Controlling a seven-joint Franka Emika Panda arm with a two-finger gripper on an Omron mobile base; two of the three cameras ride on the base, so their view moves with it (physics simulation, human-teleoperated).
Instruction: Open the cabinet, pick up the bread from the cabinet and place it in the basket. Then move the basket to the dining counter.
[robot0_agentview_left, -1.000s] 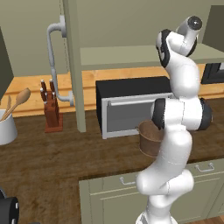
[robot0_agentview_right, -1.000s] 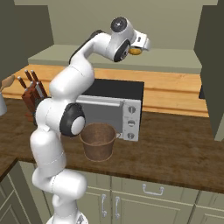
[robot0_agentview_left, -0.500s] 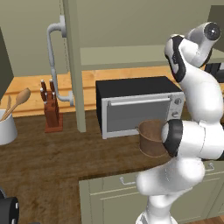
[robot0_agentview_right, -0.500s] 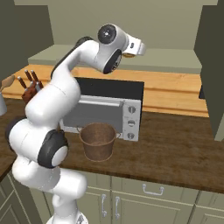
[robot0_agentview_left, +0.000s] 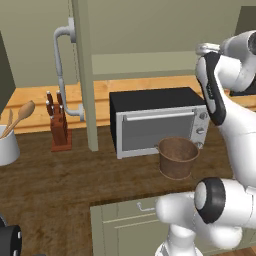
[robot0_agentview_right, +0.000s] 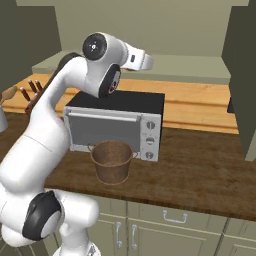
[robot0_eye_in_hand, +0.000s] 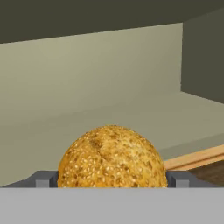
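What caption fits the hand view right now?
Seeded golden bread sits between the gripper's fingertips, with the cabinet interior behind.

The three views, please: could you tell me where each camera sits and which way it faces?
Left base view: behind the arm's left, facing the toaster oven and basket; arm at right.
Right base view: behind its right, facing the same oven and basket; arm at left.
Hand view: on the hand, facing into the cabinet; fingertips flank the bread.
Both base views share the counter.
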